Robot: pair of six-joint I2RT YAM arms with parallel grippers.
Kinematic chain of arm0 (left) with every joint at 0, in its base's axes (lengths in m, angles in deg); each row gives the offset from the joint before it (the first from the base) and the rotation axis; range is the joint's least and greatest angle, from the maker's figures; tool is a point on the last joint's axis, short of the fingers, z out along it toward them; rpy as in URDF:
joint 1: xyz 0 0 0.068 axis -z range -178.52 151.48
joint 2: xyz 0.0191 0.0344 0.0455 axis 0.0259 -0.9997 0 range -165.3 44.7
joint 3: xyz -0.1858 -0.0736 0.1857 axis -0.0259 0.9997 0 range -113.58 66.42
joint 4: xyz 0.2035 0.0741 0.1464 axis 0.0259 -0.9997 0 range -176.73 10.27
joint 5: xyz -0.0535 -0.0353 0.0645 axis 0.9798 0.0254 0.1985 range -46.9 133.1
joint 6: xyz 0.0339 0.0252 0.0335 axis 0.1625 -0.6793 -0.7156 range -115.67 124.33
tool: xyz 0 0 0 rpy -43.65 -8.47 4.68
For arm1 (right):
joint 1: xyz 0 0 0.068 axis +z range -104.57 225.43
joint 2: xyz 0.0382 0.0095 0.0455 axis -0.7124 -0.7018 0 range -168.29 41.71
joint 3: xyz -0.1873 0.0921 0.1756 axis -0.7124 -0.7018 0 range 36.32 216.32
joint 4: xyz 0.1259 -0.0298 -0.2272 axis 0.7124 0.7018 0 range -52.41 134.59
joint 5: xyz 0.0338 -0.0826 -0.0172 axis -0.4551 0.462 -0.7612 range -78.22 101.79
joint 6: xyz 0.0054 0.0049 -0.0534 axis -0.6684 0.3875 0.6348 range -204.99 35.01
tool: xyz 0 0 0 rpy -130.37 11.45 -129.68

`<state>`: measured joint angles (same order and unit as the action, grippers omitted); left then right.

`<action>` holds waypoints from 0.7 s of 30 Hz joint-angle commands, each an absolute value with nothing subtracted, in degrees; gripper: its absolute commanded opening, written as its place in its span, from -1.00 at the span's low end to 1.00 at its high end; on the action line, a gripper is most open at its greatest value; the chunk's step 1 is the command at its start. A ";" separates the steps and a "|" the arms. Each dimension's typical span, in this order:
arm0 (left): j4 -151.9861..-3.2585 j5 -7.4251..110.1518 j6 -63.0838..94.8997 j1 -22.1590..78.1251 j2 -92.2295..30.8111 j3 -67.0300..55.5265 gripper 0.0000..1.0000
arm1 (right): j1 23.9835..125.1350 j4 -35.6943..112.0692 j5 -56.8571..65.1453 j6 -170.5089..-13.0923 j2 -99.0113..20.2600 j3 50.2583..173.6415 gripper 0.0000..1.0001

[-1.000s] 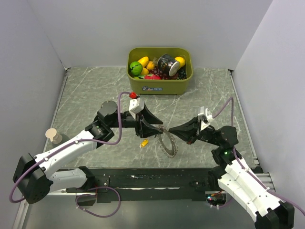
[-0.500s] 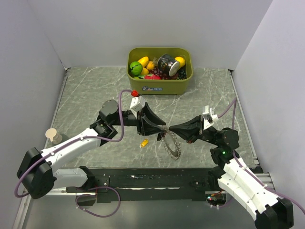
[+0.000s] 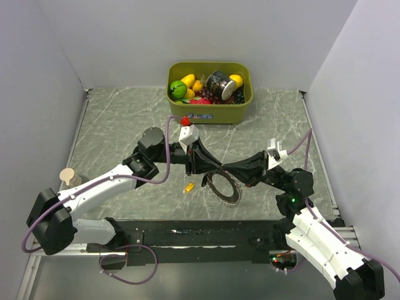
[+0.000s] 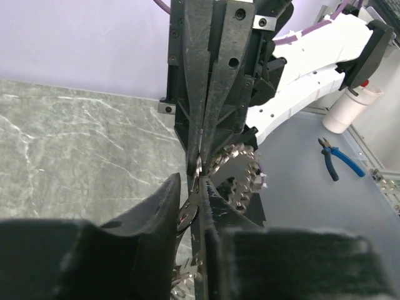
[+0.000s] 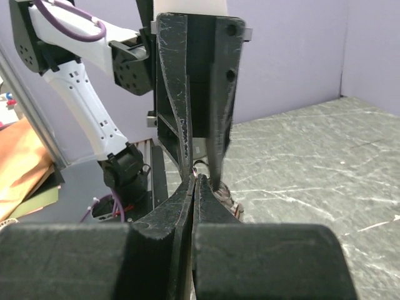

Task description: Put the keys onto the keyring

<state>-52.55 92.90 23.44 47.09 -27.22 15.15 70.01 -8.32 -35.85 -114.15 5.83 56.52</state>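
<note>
The keyring (image 3: 226,187), a large grey ring with a toothed rim, hangs tilted above the table between both arms. My right gripper (image 3: 223,169) is shut on its top edge, and its closed tips (image 5: 195,178) pinch the thin metal. My left gripper (image 3: 210,169) meets it tip to tip from the left. The left gripper's jaws (image 4: 189,184) stand narrow on a small metal key (image 4: 187,212) that hangs at the ring (image 4: 237,181). A yellow key (image 3: 187,187) lies on the table, left of the ring. No other keys show clearly.
An olive bin (image 3: 209,114) of toy fruit and a can stands at the back centre. A beige peg (image 3: 69,178) sits at the left edge. In the left wrist view, blue pliers (image 4: 340,164) and a white cup (image 4: 356,103) lie beyond the table.
My left gripper moved right toward the right gripper and its jaws narrowed onto the key. The keyring turned a little, still hanging between the two grippers.
</note>
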 commanded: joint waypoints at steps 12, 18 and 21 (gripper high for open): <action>-58.98 87.24 16.02 49.30 -25.18 12.45 -0.98 | 69.95 -12.16 -32.25 -113.73 8.04 56.88 -0.95; -64.78 82.84 11.54 49.30 -22.37 12.10 -0.98 | 69.87 -7.68 -30.14 -111.97 10.85 57.41 0.05; -66.54 81.69 9.87 49.30 -21.23 12.36 -0.98 | 69.87 -5.83 -28.65 -111.09 12.17 57.50 0.44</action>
<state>-64.63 85.78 13.61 49.40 -24.32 13.95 69.79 -5.85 -31.31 -112.80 9.98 56.44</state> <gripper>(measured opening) 0.030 0.606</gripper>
